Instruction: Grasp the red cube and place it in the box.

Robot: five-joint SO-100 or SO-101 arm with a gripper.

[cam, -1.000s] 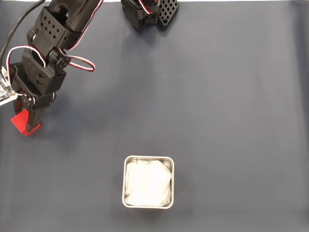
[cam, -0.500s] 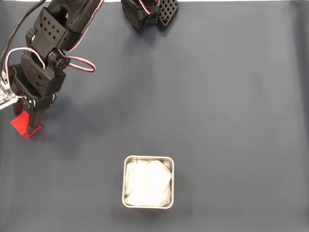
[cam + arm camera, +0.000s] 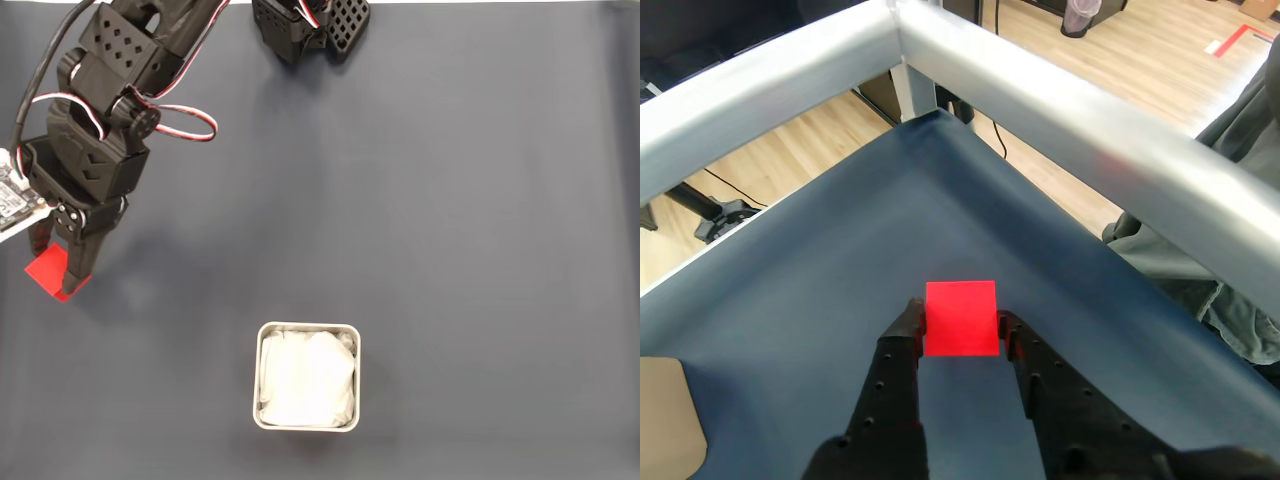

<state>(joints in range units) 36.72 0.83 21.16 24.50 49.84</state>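
The red cube (image 3: 44, 272) is at the far left of the dark blue cloth in the fixed view, partly covered by the black fingers. My gripper (image 3: 62, 282) is shut on the red cube. In the wrist view the red cube (image 3: 960, 318) sits squarely between the two fingertips (image 3: 908, 322) of my gripper (image 3: 960, 328), close to the table's corner. I cannot tell whether the cube touches the cloth. The box (image 3: 258, 378), a square silvery tin with white wrinkly lining, stands at the bottom centre, well to the right of the cube and below it in the picture.
A black arm base (image 3: 310, 28) sits at the top edge. Silver frame rails (image 3: 1070, 110) meet at the table corner just beyond the cube, with wooden floor (image 3: 790, 160) past them. Open cloth (image 3: 450, 220) lies between cube and box and to the right.
The arm has shifted slightly and looms larger, and the cube in its fingers has moved a little down the picture. The box has not moved.
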